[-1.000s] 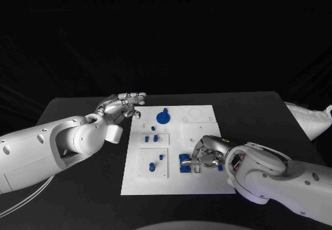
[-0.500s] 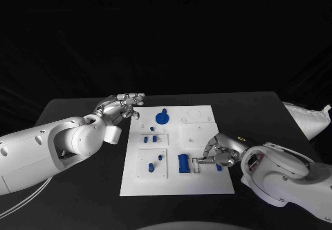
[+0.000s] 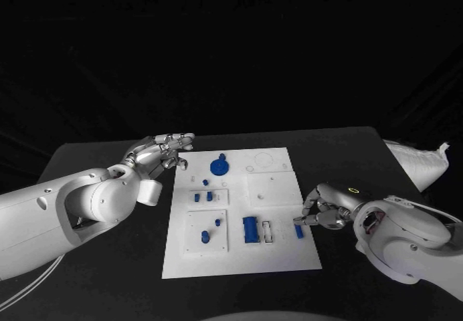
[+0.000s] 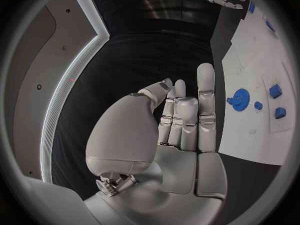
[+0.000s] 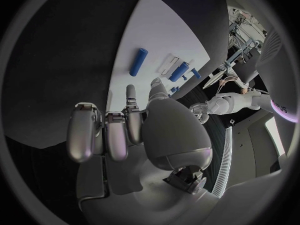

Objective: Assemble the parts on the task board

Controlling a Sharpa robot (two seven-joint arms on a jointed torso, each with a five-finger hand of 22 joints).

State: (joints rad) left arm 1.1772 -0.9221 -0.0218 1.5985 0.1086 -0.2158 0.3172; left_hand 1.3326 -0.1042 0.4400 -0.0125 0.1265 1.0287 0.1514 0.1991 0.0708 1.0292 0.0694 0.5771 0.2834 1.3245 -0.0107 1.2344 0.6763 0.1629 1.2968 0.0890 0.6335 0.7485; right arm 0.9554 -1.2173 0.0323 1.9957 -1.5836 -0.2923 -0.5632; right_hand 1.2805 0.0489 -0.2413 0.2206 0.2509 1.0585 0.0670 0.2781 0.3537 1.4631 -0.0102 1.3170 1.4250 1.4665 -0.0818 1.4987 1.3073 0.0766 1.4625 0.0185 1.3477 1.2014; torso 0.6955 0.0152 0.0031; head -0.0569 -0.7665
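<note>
Task board (image 3: 275, 257): white plate laid flat on the black table (image 3: 106, 267), placed between the two hands; blue gear (image 3: 219, 165) seated just beside the left hand (image 3: 159, 152), whose fingers are held straight and close together, nothing grasped; small blue peg (image 3: 298, 231) lying at the fingertips of the right hand (image 3: 328, 212); fingers curled, grasp cannot be told; long blue block (image 3: 250, 229) set nearby; dark backdrop behind.

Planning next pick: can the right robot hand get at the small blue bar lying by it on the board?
Probably yes. The right robot hand hovers just beside the small blue bar near the task board edge, nothing lying between them.
</note>
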